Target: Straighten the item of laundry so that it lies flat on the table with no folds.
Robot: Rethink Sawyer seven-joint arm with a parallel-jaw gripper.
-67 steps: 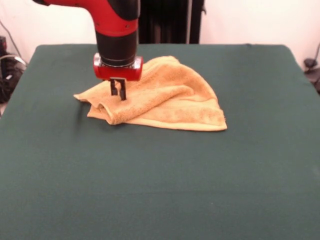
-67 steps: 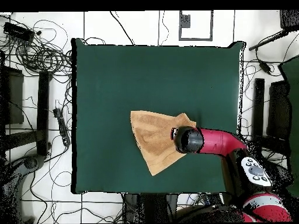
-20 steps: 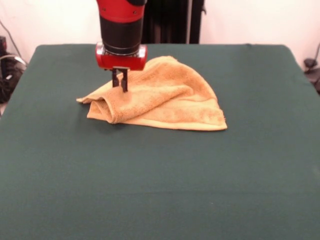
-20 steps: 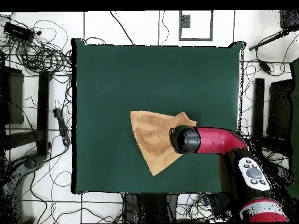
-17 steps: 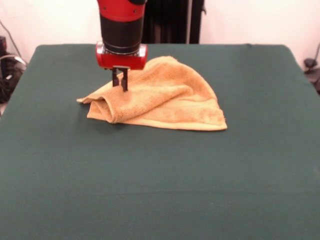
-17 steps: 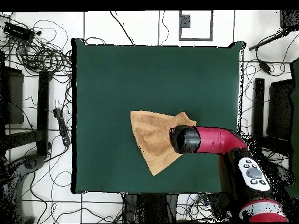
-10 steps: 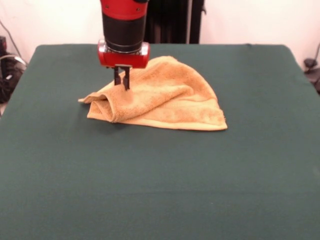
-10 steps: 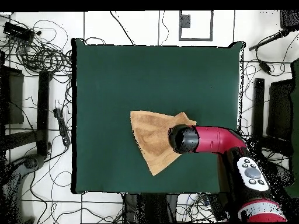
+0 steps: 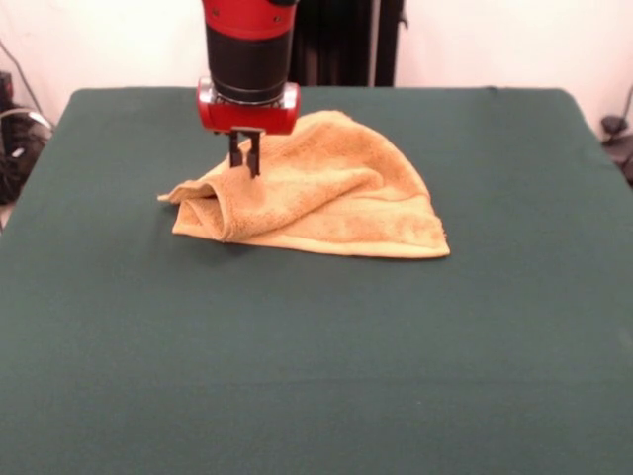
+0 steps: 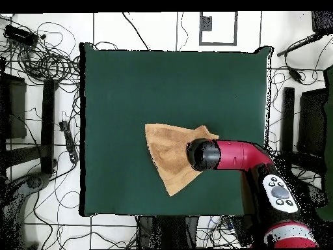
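One rumpled terry towel (image 9: 316, 193), triangular-ish fold.

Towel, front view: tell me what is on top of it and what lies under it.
The hand, shut, pinches the towel at its raised fold. Under the towel is the green table. Whatever the folded layers cover cannot be seen.

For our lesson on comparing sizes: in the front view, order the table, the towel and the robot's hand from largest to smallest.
1. Table, largest.
2. Towel.
3. Hand, smallest by far.
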